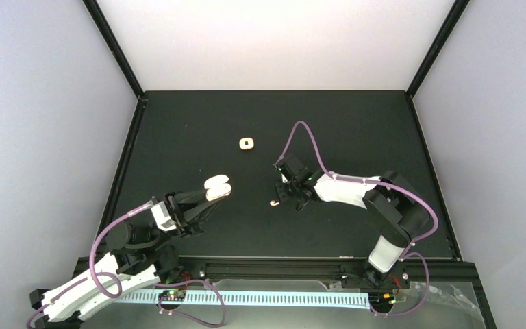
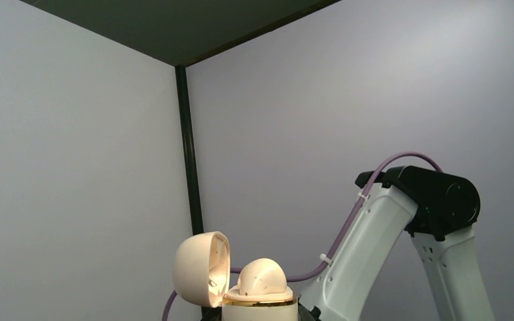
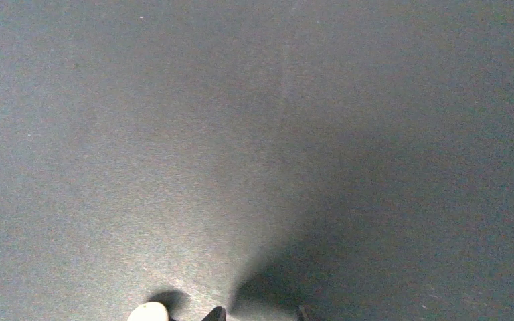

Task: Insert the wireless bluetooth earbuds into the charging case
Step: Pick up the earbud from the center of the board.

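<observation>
Black desk (image 1: pixel 178 137) lies under me. My left claw (image 1: pixel 206 195) holds the open charging case (image 1: pixel 218 187). One earbud (image 1: pixel 274 203) lies just beside my right claw (image 3: pixel 260 313), whose tips look slightly apart, I think.

place: robot lab cell | cues: black table (image 1: pixel 356 116), bare grey walls (image 1: pixel 34 137), black frame posts (image 1: pixel 111 44)

Overhead on the table (image 1: pixel 356 123) — left wrist looks outward, right close down
</observation>
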`<state>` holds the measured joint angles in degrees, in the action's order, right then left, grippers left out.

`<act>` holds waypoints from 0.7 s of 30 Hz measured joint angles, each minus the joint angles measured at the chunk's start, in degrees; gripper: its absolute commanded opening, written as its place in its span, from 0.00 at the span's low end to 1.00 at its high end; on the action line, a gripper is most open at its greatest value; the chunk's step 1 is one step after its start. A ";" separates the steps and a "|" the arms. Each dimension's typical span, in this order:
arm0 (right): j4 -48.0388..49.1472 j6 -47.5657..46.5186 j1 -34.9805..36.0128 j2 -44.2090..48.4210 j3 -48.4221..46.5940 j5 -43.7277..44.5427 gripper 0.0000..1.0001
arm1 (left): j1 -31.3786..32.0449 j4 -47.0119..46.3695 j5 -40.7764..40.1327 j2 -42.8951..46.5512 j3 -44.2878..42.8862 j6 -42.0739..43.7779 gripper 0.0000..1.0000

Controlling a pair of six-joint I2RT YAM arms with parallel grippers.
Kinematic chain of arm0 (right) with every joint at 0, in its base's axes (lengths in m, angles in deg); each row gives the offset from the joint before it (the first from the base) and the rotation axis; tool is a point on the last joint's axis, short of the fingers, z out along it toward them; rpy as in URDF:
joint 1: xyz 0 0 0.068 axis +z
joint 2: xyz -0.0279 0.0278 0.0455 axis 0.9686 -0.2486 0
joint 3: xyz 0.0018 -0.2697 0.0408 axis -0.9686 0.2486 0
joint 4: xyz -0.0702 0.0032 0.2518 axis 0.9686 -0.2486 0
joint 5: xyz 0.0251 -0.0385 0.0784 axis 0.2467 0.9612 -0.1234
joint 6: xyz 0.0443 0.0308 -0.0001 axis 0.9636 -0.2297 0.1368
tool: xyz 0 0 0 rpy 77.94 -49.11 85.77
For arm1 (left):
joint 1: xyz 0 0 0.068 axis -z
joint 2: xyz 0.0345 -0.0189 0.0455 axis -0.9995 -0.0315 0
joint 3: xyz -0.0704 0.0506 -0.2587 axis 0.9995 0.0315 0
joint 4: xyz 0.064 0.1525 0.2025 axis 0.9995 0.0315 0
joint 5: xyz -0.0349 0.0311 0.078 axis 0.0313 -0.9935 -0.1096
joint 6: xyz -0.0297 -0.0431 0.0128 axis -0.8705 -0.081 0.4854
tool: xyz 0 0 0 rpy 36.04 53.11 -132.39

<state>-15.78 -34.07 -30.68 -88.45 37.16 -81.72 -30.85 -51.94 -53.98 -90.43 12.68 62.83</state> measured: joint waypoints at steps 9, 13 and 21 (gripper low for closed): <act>-3.08 -1.44 5.86 -1.46 -2.47 4.52 0.25 | 0.00 0.11 -0.33 0.48 0.17 -0.02 0.02; -3.69 -1.40 7.02 -1.46 -2.47 6.40 0.25 | 0.00 0.09 -0.61 1.18 0.17 -0.20 0.01; -6.23 -1.01 9.44 -0.61 -2.25 7.02 0.24 | 0.00 0.37 -0.66 1.53 0.24 -0.87 0.02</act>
<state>-22.01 -35.07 -21.24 -89.06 34.91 -74.70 -30.85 -51.57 -54.64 -88.90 12.92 61.95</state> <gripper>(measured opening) 0.242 0.192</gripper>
